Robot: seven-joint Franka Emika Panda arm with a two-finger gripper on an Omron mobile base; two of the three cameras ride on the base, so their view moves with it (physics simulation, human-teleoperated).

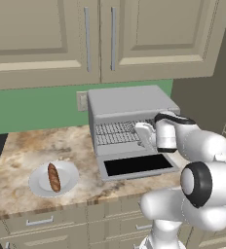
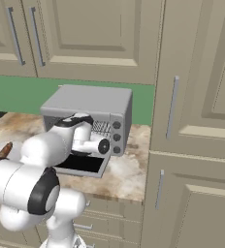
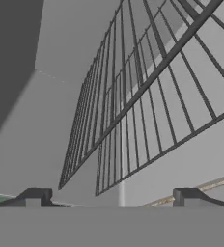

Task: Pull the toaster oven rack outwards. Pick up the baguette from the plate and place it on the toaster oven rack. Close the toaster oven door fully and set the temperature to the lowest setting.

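Item 1, gripper (image 3: 111,198): jaws spread wide, holding nothing; the two dark fingertips (image 3: 34,197) rise at the foot of the hand view, aimed into the oven mouth. In the left base view the hand sits at the right part of the opening, above the lowered door.

Item 2, toaster oven door (image 1: 137,165): folded down flat toward the counter edge, black glass facing up. It lies under the wrist, so the approach needs to stay above it.

Item 3, toaster oven rack (image 3: 133,111): silver wire grid inside the toaster oven (image 1: 129,104), apparently not yet drawn out. Its front bar lies just ahead of the fingertips. Judgement: the step in hand is the pull. To do it well, straddle the front bar with both pads, close firmly, then draw straight back along the rack's own plane, level, without lifting, so it does not jam or tip.

Item 4, baguette (image 1: 53,177): lies across the plate (image 1: 68,185) on the counter, well to the left of the oven, untouched.
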